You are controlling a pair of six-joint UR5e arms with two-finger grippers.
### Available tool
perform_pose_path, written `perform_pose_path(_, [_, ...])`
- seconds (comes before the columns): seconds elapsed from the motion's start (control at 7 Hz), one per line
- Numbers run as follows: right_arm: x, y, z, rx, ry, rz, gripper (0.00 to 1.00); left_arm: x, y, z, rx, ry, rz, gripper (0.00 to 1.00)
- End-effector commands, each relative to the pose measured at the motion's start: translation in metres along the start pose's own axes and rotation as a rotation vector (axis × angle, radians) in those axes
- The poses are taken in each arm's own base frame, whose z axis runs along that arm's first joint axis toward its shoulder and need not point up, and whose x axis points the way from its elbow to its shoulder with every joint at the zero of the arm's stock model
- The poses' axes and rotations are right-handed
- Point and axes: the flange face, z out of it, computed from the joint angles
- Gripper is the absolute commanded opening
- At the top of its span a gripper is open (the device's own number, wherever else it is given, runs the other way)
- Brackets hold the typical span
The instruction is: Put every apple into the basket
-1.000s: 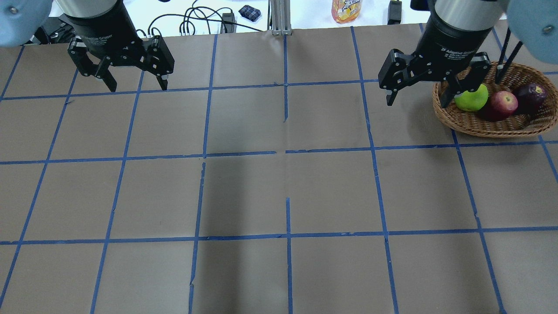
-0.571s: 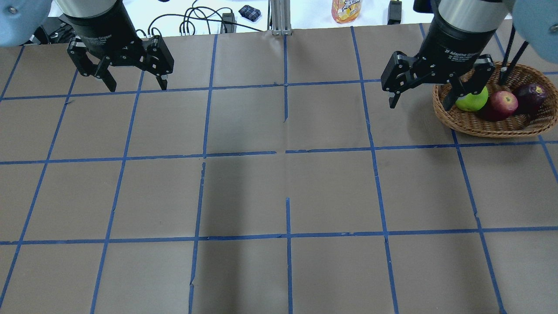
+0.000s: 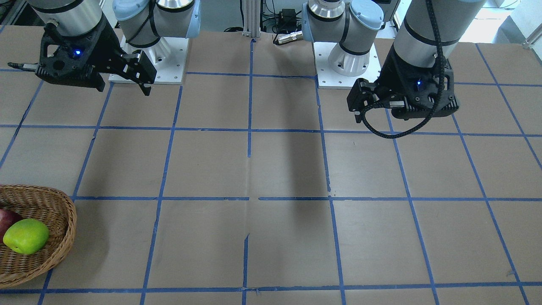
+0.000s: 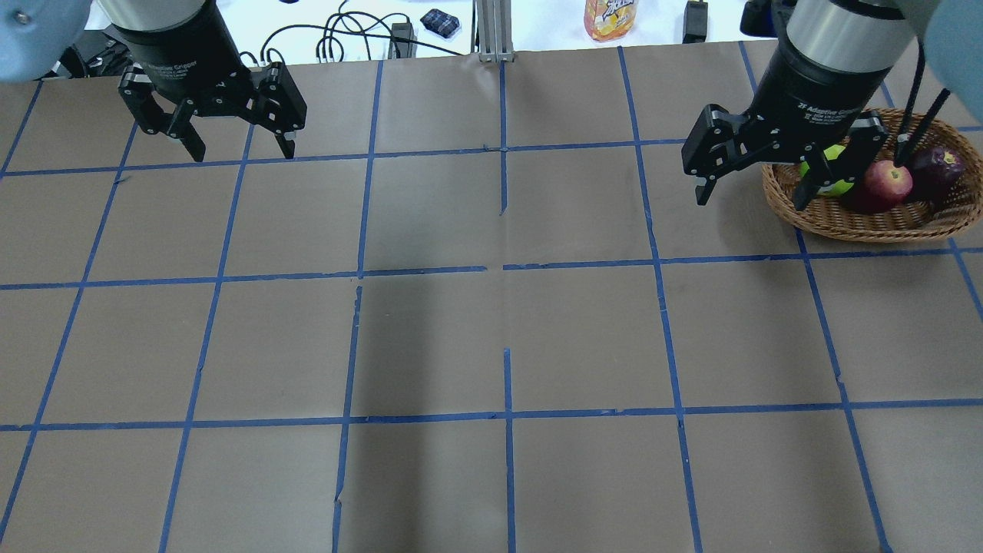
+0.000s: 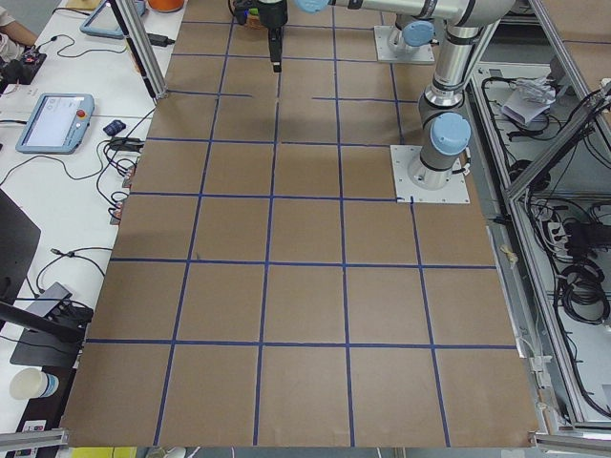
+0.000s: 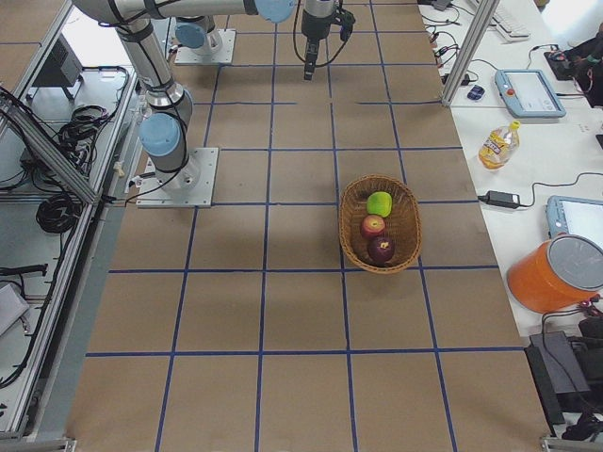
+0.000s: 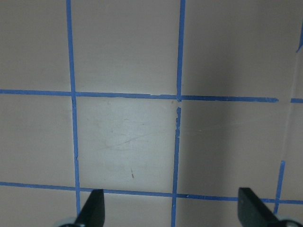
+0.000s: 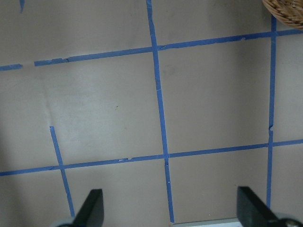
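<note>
The table, covered in brown paper with a grid of blue tape, lies bare on the side nearest the robot. Above it both arms hang raised. The left gripper has its fingers spread wide with nothing between them, and its wrist camera looks down on bare paper and tape between its two fingertips. The right gripper is likewise spread apart and empty. In the overhead view one of its fingers crosses in front of the green apple, but the front-facing view shows this gripper held high near the robot's base, well apart from the fruit, and its wrist camera catches only a sliver of wicker in the upper right corner. Farther out, on the robot's right side of the table, sits the basket, a shallow oval of light-brown wicker. All three apples rest inside it in a row, each touching the next: the green one at the end nearer the table's middle, the red apple in the centre, and the dark maroon apple at the outer end. Beyond the table's far edge, on a white surface, stand an orange drink bottle and a tangle of black cables.
</note>
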Motion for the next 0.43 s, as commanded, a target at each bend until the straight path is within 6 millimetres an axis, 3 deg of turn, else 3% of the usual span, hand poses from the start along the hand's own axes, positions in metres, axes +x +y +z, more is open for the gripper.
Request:
perform_pose_path(0.0, [0.0051, 0.0035, -0.002, 0.007, 0.022, -0.006, 1.0, 0.0003, -0.0001, 0.0002, 0.0, 0.0, 0.0, 1.0])
perform_pose_path(0.29, [0.0045, 0.0041, -0.0022, 0.01, 0.022, -0.002, 1.0, 0.0001, 0.0004, -0.0005, 0.001, -0.001, 0.0, 1.0])
